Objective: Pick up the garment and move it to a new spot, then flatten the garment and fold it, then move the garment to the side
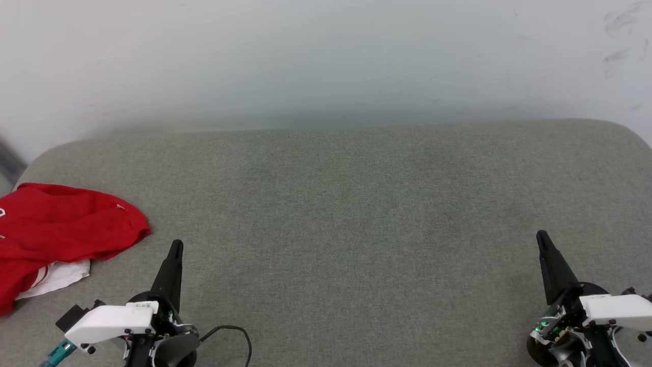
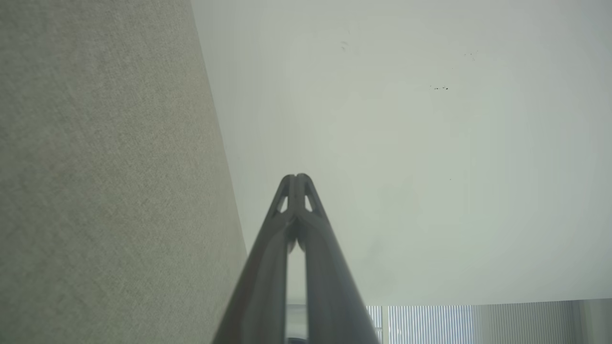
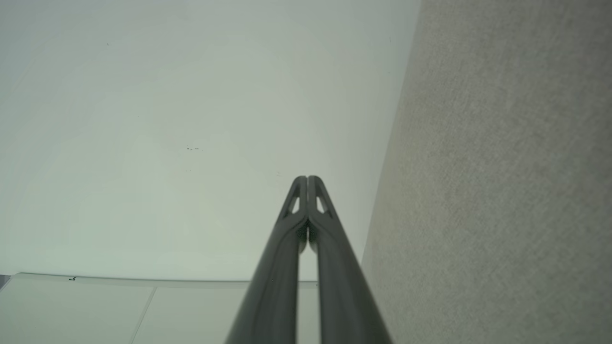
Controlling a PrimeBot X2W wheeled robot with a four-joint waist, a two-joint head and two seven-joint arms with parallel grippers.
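While the grey fabric surface (image 1: 346, 204) is being looked down on from the head cam, the garment (image 1: 66, 224) is being shown at its left side, crumpled in a red heap & cut off by the pic's left edge. A bit of white sleeve (image 1: 56, 275) w/ red-striped trim is being shown poking out from under the heap's near side.

The left gripper (image 1: 177, 244) is being held low at near left, just right of the garment & apart from it, its dark fingers pressed together into one point aimed toward the far side. A black cable (image 1: 239, 334) is being seen looping beside its white wrist housing. The right gripper (image 1: 541, 235) is being held at near right, well apart from the garment, fingers likewise pressed together. A pale wall (image 1: 326, 51) w/ a few dark scuffs at far right is being shown beyond the surface's far edge.

From the left wrist cam, two long fingers (image 2: 267, 267) are being shown meeting tip to tip against the pale wall, w/ grey fabric along one side. From the right wrist cam, much the same is being shown: fingers (image 3: 334, 277) meeting tip to tip, grey fabric alongside, wall beyond.
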